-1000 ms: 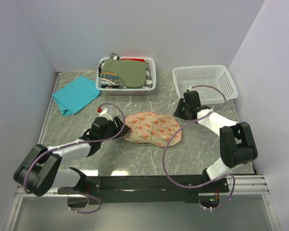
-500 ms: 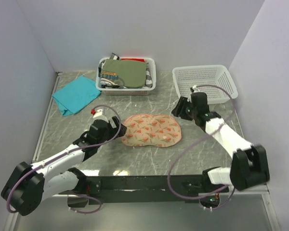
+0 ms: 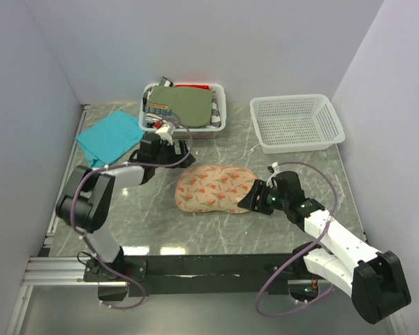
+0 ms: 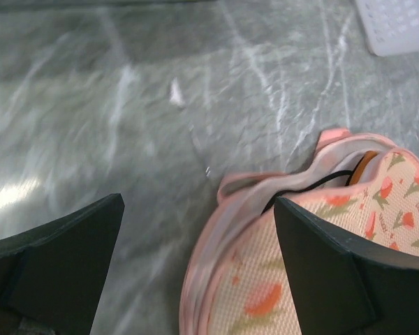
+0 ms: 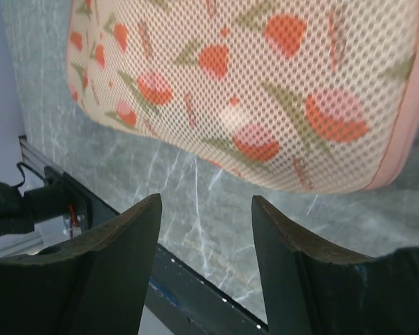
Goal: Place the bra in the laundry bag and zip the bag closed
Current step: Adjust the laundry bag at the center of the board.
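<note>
One table [image 3: 300,174] bears the laundry bag [image 3: 216,190] at centre, its unzipped rim gaping toward the left gripper [image 4: 197,202], spread wide at 11 o'clock, while the right gripper [image 5: 206,199], parted and empty, sits at 4 o'clock, probably to steady it, the bra [image 4: 366,162] tucked inside.

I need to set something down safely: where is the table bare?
Bare: in front of the laundry bag toward the near rail; also between the clothes basket and the empty mesh basket. Crowded: both ends of the bag, where the left gripper and right gripper sit.
</note>
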Robot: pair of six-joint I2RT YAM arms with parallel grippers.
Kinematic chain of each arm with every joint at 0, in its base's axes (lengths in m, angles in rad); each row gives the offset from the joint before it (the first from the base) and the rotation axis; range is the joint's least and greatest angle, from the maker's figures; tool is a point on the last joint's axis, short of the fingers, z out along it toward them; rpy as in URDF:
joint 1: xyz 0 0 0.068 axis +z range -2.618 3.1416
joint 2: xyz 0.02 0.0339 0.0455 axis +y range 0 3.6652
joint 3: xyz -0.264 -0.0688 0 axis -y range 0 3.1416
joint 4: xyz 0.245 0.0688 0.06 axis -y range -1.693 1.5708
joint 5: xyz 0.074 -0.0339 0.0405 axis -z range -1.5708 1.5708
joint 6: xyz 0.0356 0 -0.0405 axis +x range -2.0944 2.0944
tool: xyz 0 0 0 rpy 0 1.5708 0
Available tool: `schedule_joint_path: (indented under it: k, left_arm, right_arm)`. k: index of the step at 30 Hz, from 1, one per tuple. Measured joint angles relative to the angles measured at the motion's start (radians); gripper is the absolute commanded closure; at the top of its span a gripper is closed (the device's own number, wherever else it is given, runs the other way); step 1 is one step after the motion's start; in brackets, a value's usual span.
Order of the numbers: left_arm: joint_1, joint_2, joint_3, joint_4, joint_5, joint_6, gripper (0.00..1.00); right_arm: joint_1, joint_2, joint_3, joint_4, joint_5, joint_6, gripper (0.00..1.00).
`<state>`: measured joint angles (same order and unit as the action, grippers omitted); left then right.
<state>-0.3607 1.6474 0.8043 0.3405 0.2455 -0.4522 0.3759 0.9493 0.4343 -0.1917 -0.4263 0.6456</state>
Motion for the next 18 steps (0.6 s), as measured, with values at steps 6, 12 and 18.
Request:
schedule_joint_path:
  k: [6,12,18]
  left_arm:
    - [0.012,0.147,0.107,0.037,0.229,0.11,0.04]
    - [0.015,0.17,0.107,0.045,0.372,0.156,0.04]
    - [0.017,0.17,0.104,0.053,0.471,0.185,0.04]
  right_arm:
    - [0.019,-0.018,-0.057,0.016,-0.042,0.043,0.37]
    - [0.021,-0.018,-0.061,0.016,-0.046,0.045,0.37]
    - [0.021,-0.012,-0.063,0.021,-0.047,0.049,0.37]
